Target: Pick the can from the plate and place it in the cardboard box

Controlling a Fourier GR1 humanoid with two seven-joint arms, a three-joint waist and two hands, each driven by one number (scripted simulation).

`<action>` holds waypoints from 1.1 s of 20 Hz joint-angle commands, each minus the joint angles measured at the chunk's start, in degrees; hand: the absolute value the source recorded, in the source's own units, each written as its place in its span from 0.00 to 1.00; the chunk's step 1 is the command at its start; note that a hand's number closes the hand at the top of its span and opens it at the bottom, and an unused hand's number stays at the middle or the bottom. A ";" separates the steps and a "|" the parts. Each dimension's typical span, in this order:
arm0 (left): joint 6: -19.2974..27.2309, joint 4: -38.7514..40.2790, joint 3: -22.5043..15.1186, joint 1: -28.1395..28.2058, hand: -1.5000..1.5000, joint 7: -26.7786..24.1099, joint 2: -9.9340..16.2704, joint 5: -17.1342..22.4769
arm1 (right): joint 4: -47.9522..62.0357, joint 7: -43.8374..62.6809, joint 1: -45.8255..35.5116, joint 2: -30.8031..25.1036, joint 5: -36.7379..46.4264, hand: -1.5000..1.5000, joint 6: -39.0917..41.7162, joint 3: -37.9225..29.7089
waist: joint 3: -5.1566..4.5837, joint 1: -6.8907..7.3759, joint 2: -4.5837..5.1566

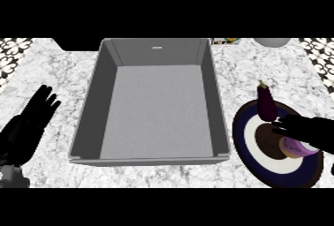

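Observation:
A purple-labelled can lies on the round dark-rimmed plate at the right. My right hand covers the can from the right, its fingers held out straight over the top; part of the can is hidden under them. The grey box stands open in the middle of the counter, with nothing inside. My left hand rests at the left edge, fingers straight and pointing up, well apart from the box.
A purple eggplant lies across the plate's far rim. A white round object and a small patterned item sit at the counter's back edge. Marble counter shows left of the box.

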 commanded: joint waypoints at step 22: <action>-2.01 -4.39 1.42 3.14 0.50 0.67 -3.74 -3.02 | 8.24 -10.48 -6.35 6.90 5.33 1.00 -3.41 -4.43 | 0.01 0.21 -0.02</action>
